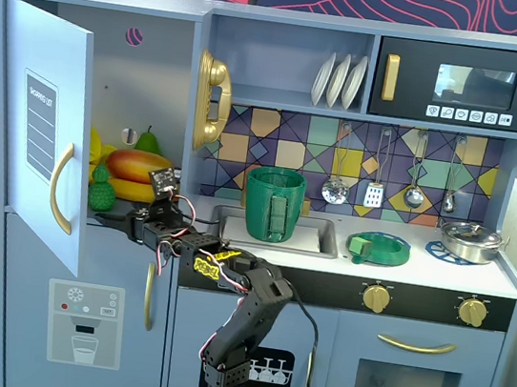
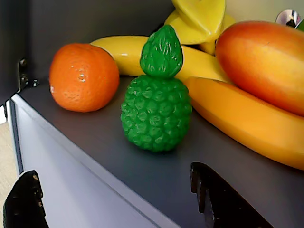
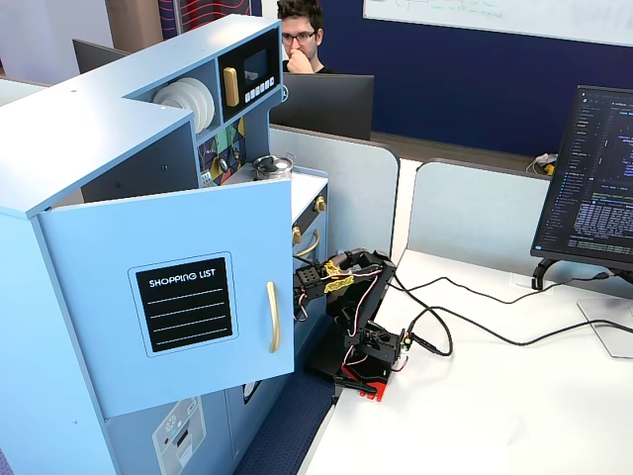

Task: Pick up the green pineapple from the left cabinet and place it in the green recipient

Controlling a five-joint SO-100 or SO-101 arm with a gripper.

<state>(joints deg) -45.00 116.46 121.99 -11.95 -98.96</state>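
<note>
Pincer point(image 2: 118, 199) tips frame green pineapple point(image 2: 156, 102) only wrist-side.

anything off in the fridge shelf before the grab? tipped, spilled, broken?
Nothing stands out. The green pineapple stands upright near the shelf edge, the orange beside it with a gap, the bananas and mango lying behind. The hand is open, short of the pineapple. The left cabinet door is swung open.

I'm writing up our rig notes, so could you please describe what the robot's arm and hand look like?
The arm is built of black segments, with red, white and black wires looped loosely along it and yellow printed labels near the wrist. A small circuit board sits atop the hand. In the wrist view its fingers are matte black, one with a ridged inner edge. A black cable runs from the red-trimmed base.
</note>
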